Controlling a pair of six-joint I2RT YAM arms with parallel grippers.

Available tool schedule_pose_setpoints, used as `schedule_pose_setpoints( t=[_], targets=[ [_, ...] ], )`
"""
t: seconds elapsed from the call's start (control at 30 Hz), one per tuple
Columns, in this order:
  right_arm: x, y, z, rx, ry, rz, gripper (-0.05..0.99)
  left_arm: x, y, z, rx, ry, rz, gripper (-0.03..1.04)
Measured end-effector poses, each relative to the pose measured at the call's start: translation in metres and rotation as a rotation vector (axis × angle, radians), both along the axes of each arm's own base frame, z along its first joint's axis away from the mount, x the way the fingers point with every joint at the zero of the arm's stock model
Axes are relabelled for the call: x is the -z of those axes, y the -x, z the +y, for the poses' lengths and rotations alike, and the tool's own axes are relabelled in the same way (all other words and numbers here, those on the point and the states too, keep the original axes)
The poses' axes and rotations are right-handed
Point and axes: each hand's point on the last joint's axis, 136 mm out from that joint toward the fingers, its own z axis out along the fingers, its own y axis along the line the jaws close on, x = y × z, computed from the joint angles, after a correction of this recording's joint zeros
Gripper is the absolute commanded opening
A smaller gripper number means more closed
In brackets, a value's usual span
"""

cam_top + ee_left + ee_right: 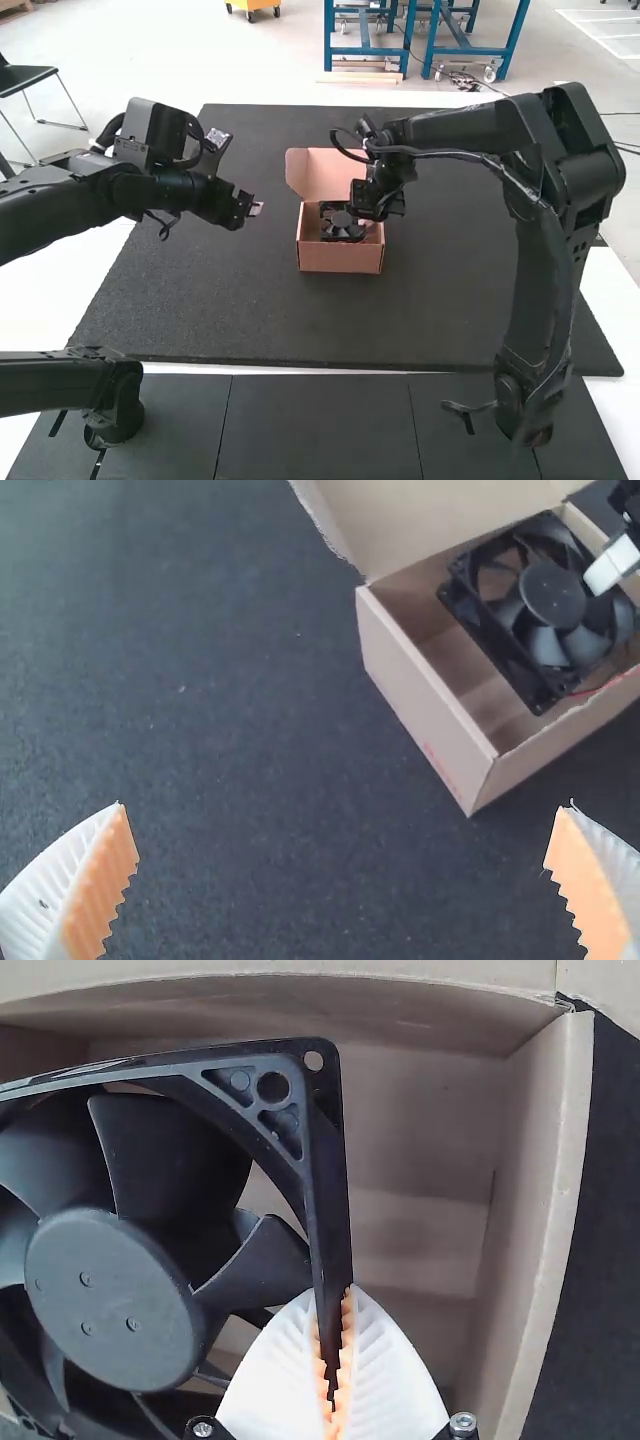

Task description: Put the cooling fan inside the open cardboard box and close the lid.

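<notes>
Right jaws clamp the black square plastic cooling fan (110, 1290), tilted inside the open brown cardboard box (340, 256); left jaws gape near it. Released askew, it could block the lid (318, 172)

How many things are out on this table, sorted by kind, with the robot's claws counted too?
Cooling fan: 1
Cardboard box: 1
Black mat: 1
Grippers: 2, the left gripper and the right gripper
Total: 5
</notes>
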Motion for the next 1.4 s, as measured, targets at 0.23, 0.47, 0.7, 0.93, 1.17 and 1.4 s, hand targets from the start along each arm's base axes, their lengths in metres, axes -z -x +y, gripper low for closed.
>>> schedule_pose_setpoints(
  t=[0.23,0.47,0.7,0.93,1.17,1.4],
  targets=[
    [0.015,0.003,0.001,-0.004,0.008,0.037,-0.02,-0.001,-0.001,0.000,-0.002,0.004,-0.004,0.96],
    [0.015,0.002,0.009,-0.022,-0.032,0.046,0.40,-0.003,-0.002,-0.001,-0.002,0.008,-0.014,0.96],
    [0.000,-0.005,0.018,-0.057,-0.056,0.020,0.59,-0.008,-0.005,-0.002,-0.009,0.025,-0.030,0.96],
    [-0.020,-0.007,0.023,-0.102,-0.065,0.021,0.70,-0.008,-0.015,0.001,-0.047,0.047,-0.033,0.96],
    [-0.057,0.002,0.019,-0.228,-0.034,-0.014,0.69,-0.008,-0.046,0.014,-0.127,0.034,-0.012,0.96],
    [-0.119,0.002,0.009,-0.329,-0.014,-0.225,0.70,-0.019,-0.071,0.016,-0.159,0.032,-0.030,0.96]
  ],
)
